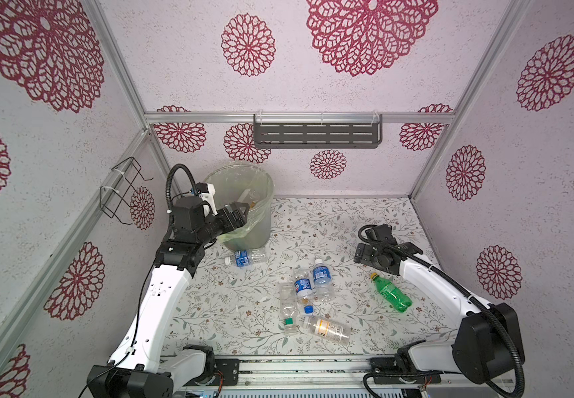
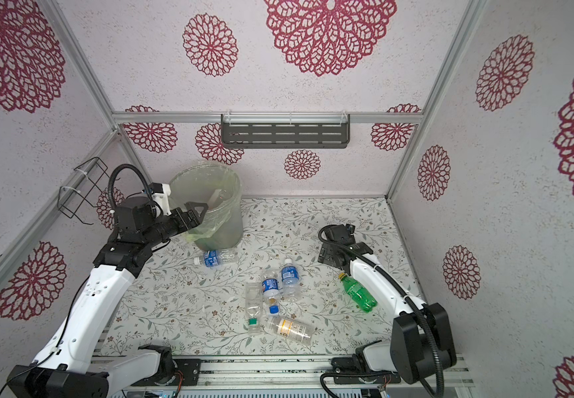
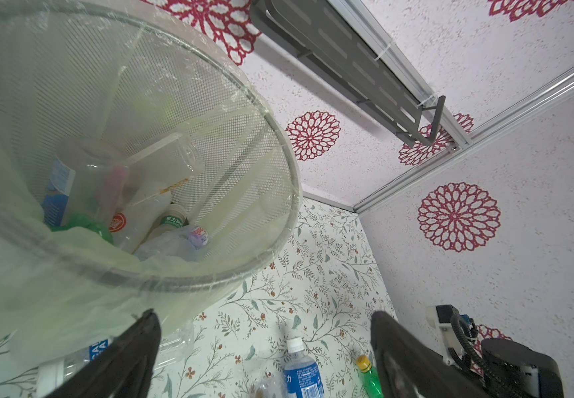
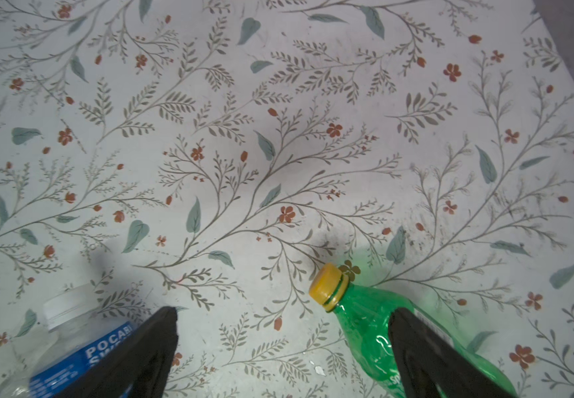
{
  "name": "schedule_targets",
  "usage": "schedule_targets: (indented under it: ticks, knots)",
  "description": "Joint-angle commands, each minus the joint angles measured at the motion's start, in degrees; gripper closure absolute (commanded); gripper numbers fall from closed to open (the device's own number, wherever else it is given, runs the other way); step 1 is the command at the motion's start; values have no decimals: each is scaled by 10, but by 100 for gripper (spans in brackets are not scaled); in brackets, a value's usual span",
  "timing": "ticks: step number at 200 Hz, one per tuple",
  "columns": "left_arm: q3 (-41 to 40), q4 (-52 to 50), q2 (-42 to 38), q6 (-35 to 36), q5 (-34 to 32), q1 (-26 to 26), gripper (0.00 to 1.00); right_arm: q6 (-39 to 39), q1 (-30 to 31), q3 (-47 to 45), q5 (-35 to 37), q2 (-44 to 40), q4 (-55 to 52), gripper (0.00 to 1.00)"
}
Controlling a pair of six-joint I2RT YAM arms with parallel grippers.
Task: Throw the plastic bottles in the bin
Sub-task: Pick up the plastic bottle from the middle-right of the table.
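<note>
My left gripper hovers open and empty just in front of the near rim of the bin, a round mesh basket lined with a clear bag. Several bottles lie inside it. On the floral table, one blue-labelled bottle lies at the bin's foot. Two more blue-labelled bottles, a green-capped clear one and a yellow-labelled one lie mid-table. My right gripper points down, open, beside the green yellow-capped bottle, holding nothing.
A grey slotted shelf hangs on the back wall, and a black wire rack on the left wall near my left arm. Patterned walls close in the table on three sides. The bin stands in the far left corner.
</note>
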Motion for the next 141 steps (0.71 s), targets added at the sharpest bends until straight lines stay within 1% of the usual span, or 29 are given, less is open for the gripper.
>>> schedule_targets:
  ticks: [1,29,97,120,141]
  knots:
    - [-8,24,-11,-7,6,-10,3,22,-15,-12,22,-19,-36,1]
    - [-17,25,-10,-6,7,-15,3,46,-33,-33,19,-40,-49,1]
    - [-23,23,-14,1,4,-15,3,144,-69,-89,25,-97,-60,1]
    - [-22,21,-17,5,3,-15,3,165,-81,-98,36,-103,-70,1]
    - [-23,20,-18,7,1,-15,3,161,-92,-102,33,-98,-73,1]
